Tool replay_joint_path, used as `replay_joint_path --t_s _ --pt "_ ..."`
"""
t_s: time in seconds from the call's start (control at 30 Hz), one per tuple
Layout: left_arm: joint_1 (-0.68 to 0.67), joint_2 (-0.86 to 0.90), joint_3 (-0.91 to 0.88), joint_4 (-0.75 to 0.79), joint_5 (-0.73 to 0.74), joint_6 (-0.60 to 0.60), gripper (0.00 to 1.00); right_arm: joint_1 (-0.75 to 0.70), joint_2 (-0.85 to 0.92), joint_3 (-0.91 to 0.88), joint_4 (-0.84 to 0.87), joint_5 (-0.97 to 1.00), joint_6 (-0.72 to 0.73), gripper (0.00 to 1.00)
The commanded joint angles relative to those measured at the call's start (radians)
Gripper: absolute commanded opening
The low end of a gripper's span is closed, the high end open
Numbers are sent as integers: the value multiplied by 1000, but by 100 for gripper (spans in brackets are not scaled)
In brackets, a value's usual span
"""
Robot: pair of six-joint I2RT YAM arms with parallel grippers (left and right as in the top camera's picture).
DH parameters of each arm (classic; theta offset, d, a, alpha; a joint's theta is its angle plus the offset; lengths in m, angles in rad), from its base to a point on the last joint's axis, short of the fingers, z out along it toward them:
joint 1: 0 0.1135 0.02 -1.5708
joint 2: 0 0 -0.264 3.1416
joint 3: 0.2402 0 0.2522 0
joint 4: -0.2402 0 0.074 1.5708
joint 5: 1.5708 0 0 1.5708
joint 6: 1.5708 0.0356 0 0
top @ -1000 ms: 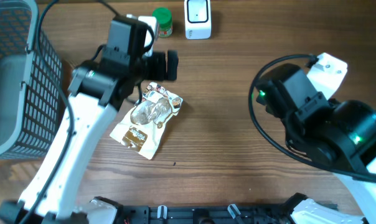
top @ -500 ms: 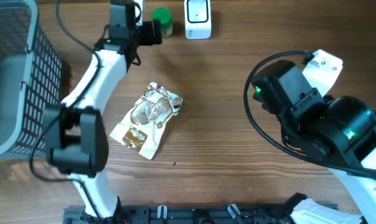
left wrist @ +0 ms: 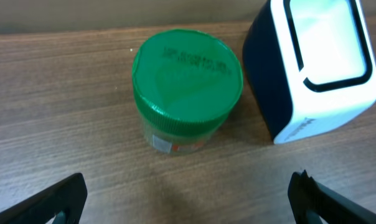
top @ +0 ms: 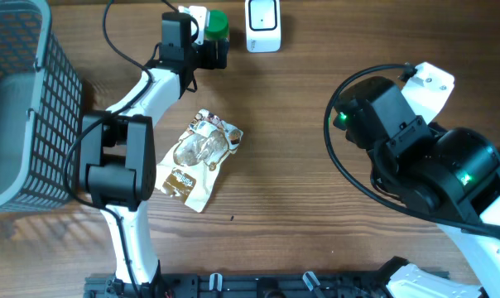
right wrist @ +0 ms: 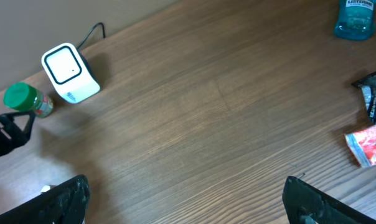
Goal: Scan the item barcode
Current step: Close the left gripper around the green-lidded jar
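A small jar with a green lid [top: 216, 24] stands upright at the back of the table, just left of the white barcode scanner [top: 263, 25]. My left gripper [top: 216, 48] is open and low just in front of the jar. In the left wrist view the jar [left wrist: 187, 81] lies ahead of the two black fingertips [left wrist: 66, 198], with bare wood between them and the scanner [left wrist: 319, 68] to its right. My right gripper [right wrist: 188, 199] is open over bare wood, holding nothing. A clear-and-brown snack pouch [top: 196, 157] lies flat mid-table.
A grey mesh basket [top: 18, 108] stands at the left edge. The right wrist view shows a blue bottle [right wrist: 356, 18], a dark packet [right wrist: 375, 93] and a red packet [right wrist: 368, 146] on the right side of the table. The right arm [top: 424, 165] bulks over the right half.
My left arm has stretched down and forward to the back of the table, ending with its open gripper at the green-lidded jar. The right arm has hardly moved.
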Motion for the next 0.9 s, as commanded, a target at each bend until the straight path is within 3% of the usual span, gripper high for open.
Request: replay_joint_path --t_s 0.0,0.23,0.87 --pt "-4 23 0 50 19 16 100 3 15 -1 8 29 -11 100" --pt "-4 66 0 201 19 12 100 3 21 -1 17 28 -10 100" --pt "-3 212 45 389 19 12 100 3 31 -1 143 28 -39 100"
